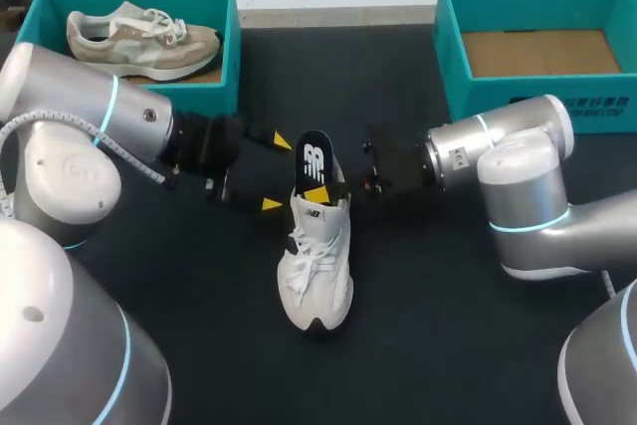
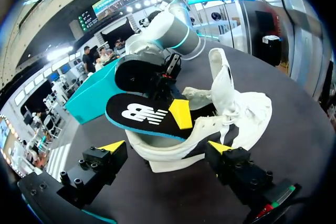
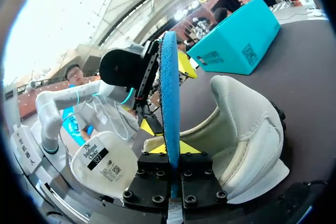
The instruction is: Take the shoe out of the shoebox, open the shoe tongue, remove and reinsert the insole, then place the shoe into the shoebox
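A white shoe point(image 1: 317, 266) lies in the middle of the table, toe toward the near edge. Its black insole point(image 1: 314, 161) stands partly out of the heel opening. My right gripper point(image 1: 323, 191) comes in from the right and is shut on the insole; in the right wrist view the insole's blue edge point(image 3: 169, 93) rises from between the gripper's point(image 3: 171, 150) closed yellow tips. My left gripper point(image 1: 277, 173) is open beside the heel. In the left wrist view the heel of the shoe point(image 2: 173, 153) sits between that gripper's point(image 2: 167, 148) spread fingers, below the insole point(image 2: 139, 114).
A teal shoebox point(image 1: 231, 57) at the back left holds a beige shoe point(image 1: 139, 42). A second teal shoebox point(image 1: 458, 77) at the back right shows only its cardboard floor. Both arms meet over the black table around the white shoe.
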`<state>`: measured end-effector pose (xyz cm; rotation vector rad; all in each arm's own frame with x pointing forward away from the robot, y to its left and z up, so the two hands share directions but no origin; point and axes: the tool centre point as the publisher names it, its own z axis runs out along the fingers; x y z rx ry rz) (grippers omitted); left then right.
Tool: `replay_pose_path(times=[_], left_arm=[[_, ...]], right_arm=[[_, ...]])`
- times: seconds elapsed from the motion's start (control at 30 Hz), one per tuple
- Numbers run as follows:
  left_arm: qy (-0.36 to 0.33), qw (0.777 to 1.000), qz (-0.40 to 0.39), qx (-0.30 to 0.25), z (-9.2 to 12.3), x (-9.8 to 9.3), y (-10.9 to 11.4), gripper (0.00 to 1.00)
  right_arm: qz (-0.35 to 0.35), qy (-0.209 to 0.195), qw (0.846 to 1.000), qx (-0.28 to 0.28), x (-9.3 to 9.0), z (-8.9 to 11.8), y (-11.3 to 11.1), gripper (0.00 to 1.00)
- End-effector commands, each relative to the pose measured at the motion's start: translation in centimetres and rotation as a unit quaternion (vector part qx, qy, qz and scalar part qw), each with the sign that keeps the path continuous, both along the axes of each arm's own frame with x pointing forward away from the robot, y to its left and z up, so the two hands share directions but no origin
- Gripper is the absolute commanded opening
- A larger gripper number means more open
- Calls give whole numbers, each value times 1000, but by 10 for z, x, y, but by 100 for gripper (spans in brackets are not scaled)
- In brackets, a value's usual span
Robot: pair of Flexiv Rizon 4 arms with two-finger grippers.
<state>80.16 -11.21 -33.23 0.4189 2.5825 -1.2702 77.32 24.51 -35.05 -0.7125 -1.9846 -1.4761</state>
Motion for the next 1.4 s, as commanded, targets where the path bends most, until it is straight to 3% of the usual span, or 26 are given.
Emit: replay_pose_path(times=[0.03, 0.13, 0.37, 0.43, 0.5, 0.53, 0.57, 1.0, 1.17, 1.33, 1.4], left_arm=[[0, 1000, 0, 2, 0, -1, 0, 100], [0, 1000, 0, 2, 0, -1, 0, 100], [0, 1000, 0, 2, 0, -1, 0, 100], [0, 1000, 0, 2, 0, -1, 0, 100], [0, 1000, 0, 2, 0, -1, 0, 100], [0, 1000, 0, 2, 0, -1, 0, 100], [0, 1000, 0, 2, 0, -1, 0, 100], [0, 1000, 0, 2, 0, -1, 0, 100], [0, 1000, 0, 2, 0, -1, 0, 100], [0, 1000, 0, 2, 0, -1, 0, 100], [0, 1000, 0, 2, 0, -1, 0, 100]], right_arm=[[-3, -11, 1000, -5, 4, 8, 1, 24], [-4, -24, 1000, -8, 10, 16, -1, 41], [-1, -42, 999, -15, 25, 24, -5, 42], [1, -43, 999, -14, 30, 25, -4, 36], [7, -32, 999, -19, 32, 23, -5, 18], [3, -18, 1000, -20, 31, 20, -5, 5], [3, -8, 1000, -25, 30, 17, -6, 0], [12, 76, 996, -36, -14, -2, -7, 0], [6, 67, 997, -35, -13, -2, -7, 0], [7, 50, 998, -42, -5, 6, -6, 19], [7, 44, 998, -42, -3, 8, -6, 18]])
